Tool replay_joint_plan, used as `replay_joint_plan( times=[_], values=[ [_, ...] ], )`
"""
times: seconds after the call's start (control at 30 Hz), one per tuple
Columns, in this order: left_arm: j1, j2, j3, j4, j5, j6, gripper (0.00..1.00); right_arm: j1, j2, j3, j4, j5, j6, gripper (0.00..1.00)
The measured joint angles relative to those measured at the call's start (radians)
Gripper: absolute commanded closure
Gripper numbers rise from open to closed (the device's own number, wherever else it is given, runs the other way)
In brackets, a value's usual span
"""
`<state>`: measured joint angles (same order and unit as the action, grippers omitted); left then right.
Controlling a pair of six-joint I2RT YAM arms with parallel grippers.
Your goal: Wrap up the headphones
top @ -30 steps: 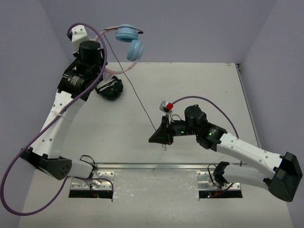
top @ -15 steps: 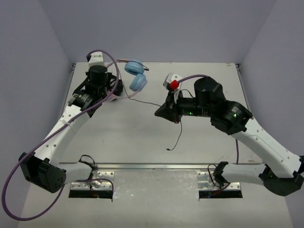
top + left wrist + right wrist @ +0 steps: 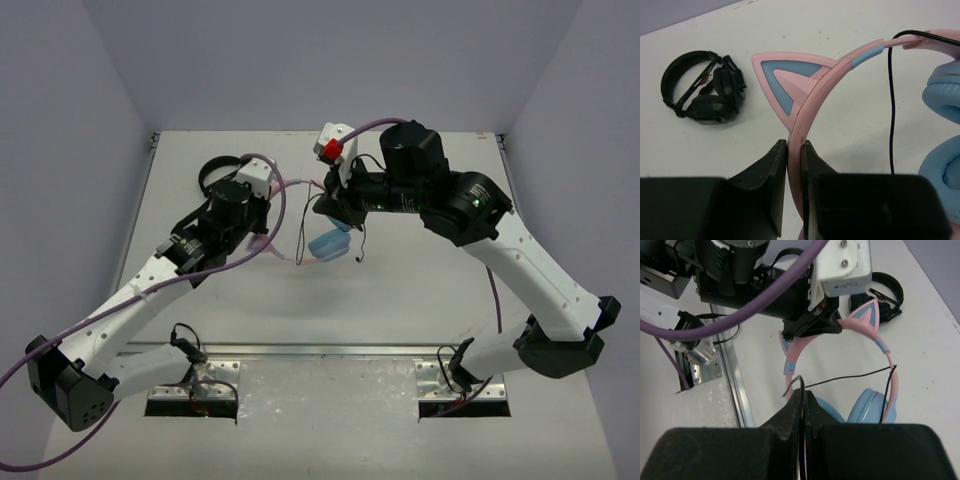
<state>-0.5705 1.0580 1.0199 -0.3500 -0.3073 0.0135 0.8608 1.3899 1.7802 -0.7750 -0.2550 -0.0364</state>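
- Clamping the pink headband, the left gripper [image 3: 794, 149] shows in its own wrist view with both fingers pressed flat against the band. The grip sits just below a pink cat ear [image 3: 790, 82] with a light-blue inset.
- In the same view the headphones [image 3: 867, 52] arc away to the right, with a light-blue strip along the band. Two padded light-blue earcups [image 3: 946, 95] sit at the right edge, and the thin black cable [image 3: 891, 110] hangs straight down beside them.
- All-black headphones [image 3: 702, 95] lie folded on the white table [image 3: 815, 25], off to the left and well apart.
- In the right wrist view, the right gripper [image 3: 803, 392] is pinched closed on the cable. From its tips the cable runs across to the far side of the band. Beyond it, the left gripper grasps the band beside the cat ear, and one blue earcup lies below.
- In the top view, the headphones are held between the two grippers over the middle of the table. One earcup hangs low and loops of cable dangle. Whether that earcup touches the table cannot be told. The black pair rests toward the far left.
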Motion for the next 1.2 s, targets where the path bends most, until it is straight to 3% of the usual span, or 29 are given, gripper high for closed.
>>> replay_joint_plan(
  times=[0.23,0.5,0.73,0.97,1.2],
  values=[
    [-0.011,-0.026,-0.053,-0.027,0.142,0.012,1.00,0.000,0.069,0.071,-0.028,0.033,-0.061,0.99],
    [-0.035,-0.140,-0.122,-0.053,0.373,0.028,1.00,-0.002,0.139,0.089,-0.007,0.250,-0.182,0.99],
    [-0.037,-0.235,-0.164,-0.061,0.424,0.000,1.00,-0.061,0.163,0.066,-0.007,0.355,-0.254,0.99],
    [-0.037,-0.278,-0.152,-0.064,0.467,-0.043,1.00,-0.132,0.146,-0.059,0.009,0.405,-0.290,0.99],
    [-0.037,-0.269,-0.099,-0.135,0.510,-0.042,1.00,-0.157,0.056,-0.279,0.066,0.338,-0.238,0.98]
  ],
)
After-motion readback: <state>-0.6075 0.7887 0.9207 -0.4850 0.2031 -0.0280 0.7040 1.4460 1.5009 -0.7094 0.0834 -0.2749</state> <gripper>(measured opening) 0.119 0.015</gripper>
